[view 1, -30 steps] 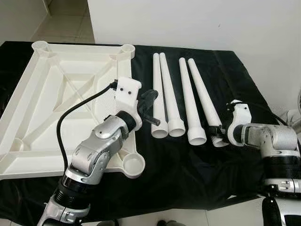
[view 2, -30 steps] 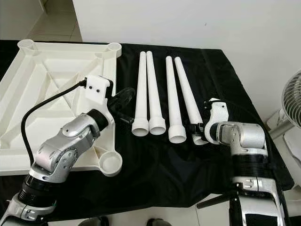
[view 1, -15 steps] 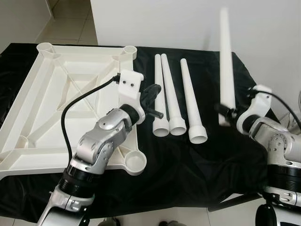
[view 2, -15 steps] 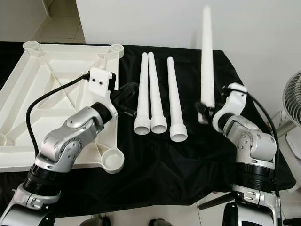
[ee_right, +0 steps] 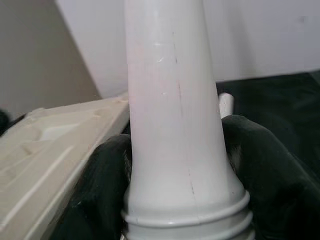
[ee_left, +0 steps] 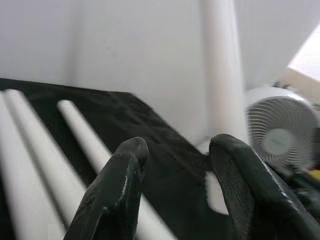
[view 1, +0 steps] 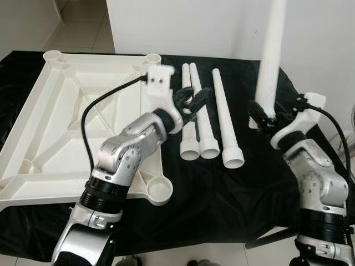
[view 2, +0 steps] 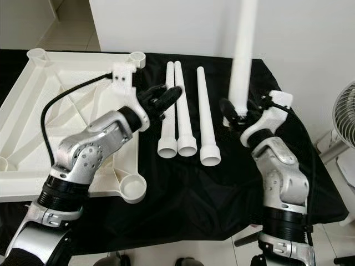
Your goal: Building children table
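So the count: four white table legs total. Three loose legs (view 1: 217,113) lie side by side on the one black cloth (view 1: 222,194), right under the spread fingers of the left gripper (view 1: 191,101), and one raised leg (view 1: 270,55) is clamped upright in the right gripper (view 1: 265,114). One upside-down tabletop (view 1: 66,116), with three corner sockets visible. One fan (view 2: 345,119).

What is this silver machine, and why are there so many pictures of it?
It's a robot with two silver arms. Two pictures come from cameras in its head, looking down; the other two come from cameras on its wrists. On the black cloth lies an upside-down white tabletop and three white legs. The right tool is shut on a fourth leg, holding it upright. The left tool is open above the lying legs, holding nothing. A fan stands beside the table.
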Available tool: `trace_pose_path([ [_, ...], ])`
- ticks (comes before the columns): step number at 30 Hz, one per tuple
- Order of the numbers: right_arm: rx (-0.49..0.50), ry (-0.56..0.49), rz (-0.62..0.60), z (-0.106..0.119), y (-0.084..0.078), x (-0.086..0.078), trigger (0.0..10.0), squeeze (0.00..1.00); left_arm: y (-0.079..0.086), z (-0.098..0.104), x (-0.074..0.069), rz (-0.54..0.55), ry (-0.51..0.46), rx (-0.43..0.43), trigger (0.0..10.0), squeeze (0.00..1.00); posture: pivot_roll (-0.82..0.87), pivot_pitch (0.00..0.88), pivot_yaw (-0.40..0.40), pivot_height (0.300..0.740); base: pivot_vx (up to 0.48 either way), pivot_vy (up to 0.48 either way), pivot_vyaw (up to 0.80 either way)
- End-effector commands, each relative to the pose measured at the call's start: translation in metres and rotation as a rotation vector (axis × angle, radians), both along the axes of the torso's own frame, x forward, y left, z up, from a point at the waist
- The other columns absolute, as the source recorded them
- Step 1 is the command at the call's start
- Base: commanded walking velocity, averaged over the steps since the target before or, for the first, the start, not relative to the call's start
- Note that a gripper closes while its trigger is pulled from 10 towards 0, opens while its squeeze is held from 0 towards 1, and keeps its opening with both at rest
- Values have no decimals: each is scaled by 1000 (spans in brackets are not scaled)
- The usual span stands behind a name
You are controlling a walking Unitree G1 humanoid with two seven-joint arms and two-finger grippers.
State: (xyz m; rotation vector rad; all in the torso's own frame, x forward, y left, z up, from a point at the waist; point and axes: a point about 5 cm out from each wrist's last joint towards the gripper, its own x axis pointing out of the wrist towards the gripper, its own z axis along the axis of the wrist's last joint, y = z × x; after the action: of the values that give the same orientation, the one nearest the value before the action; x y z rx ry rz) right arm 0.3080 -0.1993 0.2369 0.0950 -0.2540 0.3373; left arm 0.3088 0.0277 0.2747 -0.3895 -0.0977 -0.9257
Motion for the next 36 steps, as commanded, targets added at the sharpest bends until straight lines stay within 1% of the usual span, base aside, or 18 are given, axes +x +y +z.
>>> trace_pose_path([
  [1, -24, -40, 38, 1, 5, -4, 10000, 0, -11, 15, -21, -364, -138, -44, 10000, 0, -26, 103, -10, 740, 0, 0, 0],
  [5, -60, -57, 65, -3, 10, -6, 10000, 0, -16, 24, -27, -445, -137, -73, 10000, 0, -25, 101, -13, 740, 0, 0, 0],
  [6, -75, -56, 78, -5, 12, -5, 10000, 0, -18, 28, -31, -485, -146, -91, 10000, 0, -22, 102, -17, 740, 0, 0, 0],
  [7, -75, -56, 78, -5, 12, -5, 10000, 0, -18, 28, -31, -485, -146, -91, 10000, 0, -22, 102, -17, 740, 0, 0, 0],
  [9, -101, -55, 92, -9, 14, -5, 10000, 0, -20, 35, -36, -531, -168, -109, 10000, 0, -19, 101, -20, 740, 0, 0, 0],
  [10, -117, -62, 101, -10, 16, -5, 10000, 0, -22, 36, -36, -555, -162, -103, 10000, 0, -15, 100, -24, 740, 0, 0, 0],
  [12, -127, -69, 107, -11, 17, -5, 10000, 0, -23, 37, -36, -570, -154, -97, 10000, 0, -15, 100, -24, 740, 0, 0, 0],
  [13, -133, -75, 121, -12, 19, -6, 10000, 0, -24, 37, -35, -574, -150, -91, 10000, 1000, -15, 98, -24, 740, 0, 0, 0],
  [18, -150, -99, 169, -11, 27, -8, 10000, 0, -29, 35, -30, -563, -136, -53, 10000, 1000, -15, 94, -22, 740, 0, 0, 0],
  [23, -160, -114, 185, -11, 29, -9, 10000, 0, -29, 34, -27, -566, -107, -46, 10000, 1000, -15, 92, -20, 740, 0, 0, 0],
  [25, -169, -127, 191, -12, 31, -9, 10000, 0, -31, 28, -21, -516, -86, -1, 10000, 1000, -17, 90, -17, 740, 0, 0, 0],
  [27, -169, -127, 191, -12, 31, -9, 10000, 0, -31, 28, -21, -516, -86, -1, 10000, 1000, -17, 90, -17, 740, 0, 0, 0],
  [28, -171, -133, 197, -12, 32, -10, 10000, 0, -32, 26, -16, -476, -85, 23, 10000, 0, -18, 90, -13, 740, 0, 0, 0],
  [29, -171, -133, 197, -12, 32, -10, 10000, 0, -32, 26, -16, -476, -85, 23, 10000, 0, -18, 90, -13, 740, 0, 0, 0],
  [33, -193, -146, 231, -14, 37, -15, 10000, 0, -30, 30, 3, -369, -50, 30, 10000, 0, -19, 88, -6, 740, 0, 0, 0],
  [34, -197, -148, 236, -15, 38, -16, 10000, 0, -29, 32, 7, -349, -48, 32, 10000, 0, -19, 88, -6, 740, 0, 0, 0],
  [35, -197, -148, 236, -15, 38, -16, 10000, 0, -29, 32, 7, -349, -48, 32, 10000, 0, -19, 88, -6, 740, 0, 0, 0],
  [36, -201, -146, 247, -16, 40, -17, 10000, 0, -28, 34, 11, -330, -39, 26, 10000, 0, -19, 88, -6, 740, 0, 0, 0],
])
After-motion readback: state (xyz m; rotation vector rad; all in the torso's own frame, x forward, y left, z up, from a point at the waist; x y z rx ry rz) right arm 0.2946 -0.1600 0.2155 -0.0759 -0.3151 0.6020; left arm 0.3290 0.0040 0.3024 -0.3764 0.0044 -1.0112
